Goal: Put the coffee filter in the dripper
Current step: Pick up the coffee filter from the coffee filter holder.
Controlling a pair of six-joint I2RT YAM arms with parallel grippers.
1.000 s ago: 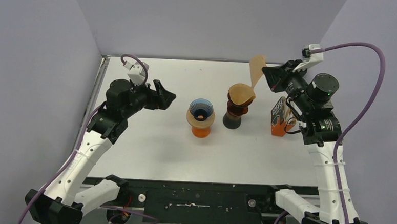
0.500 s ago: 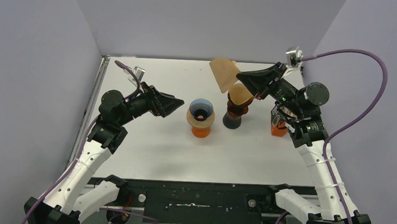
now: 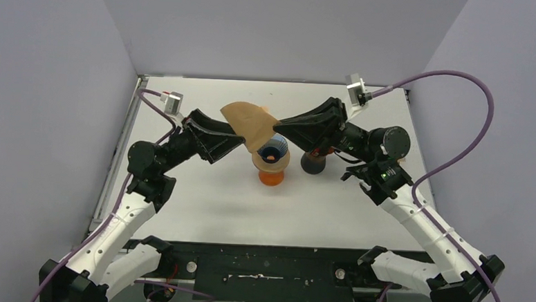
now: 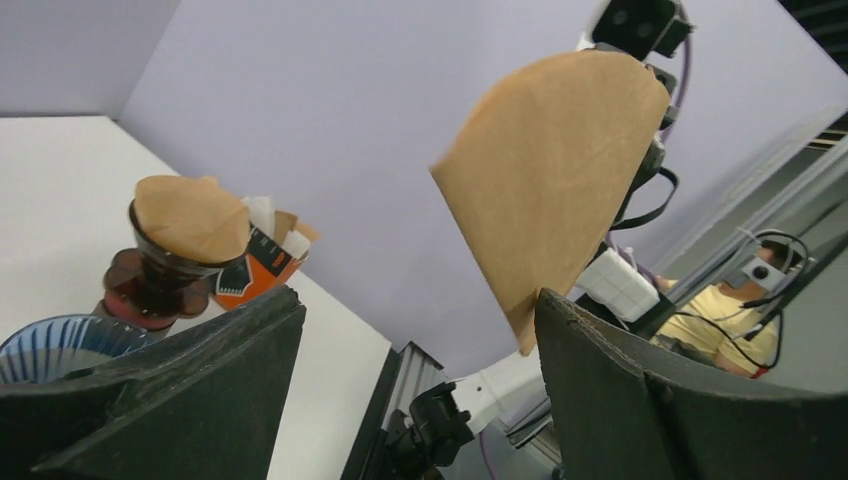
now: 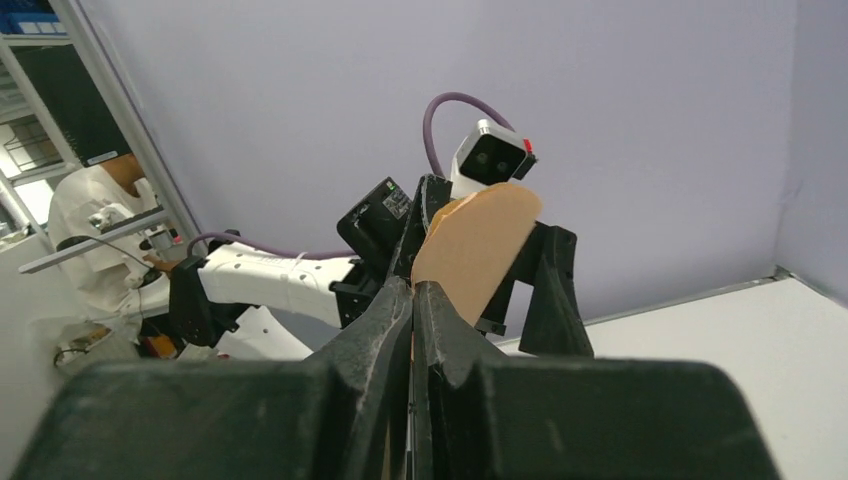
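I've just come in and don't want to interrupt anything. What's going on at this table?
The right gripper is shut on a brown coffee filter and holds it in the air well above the blue and orange dripper. The left gripper is open at the filter's free end and is not gripping it. The filter is not yet in the dripper. Another filter sits in a second, dark dripper beside the first.

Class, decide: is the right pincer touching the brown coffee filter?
Touching. The right wrist view shows the coffee filter pinched in the shut right pincer, its paper rising from between the closed tips.
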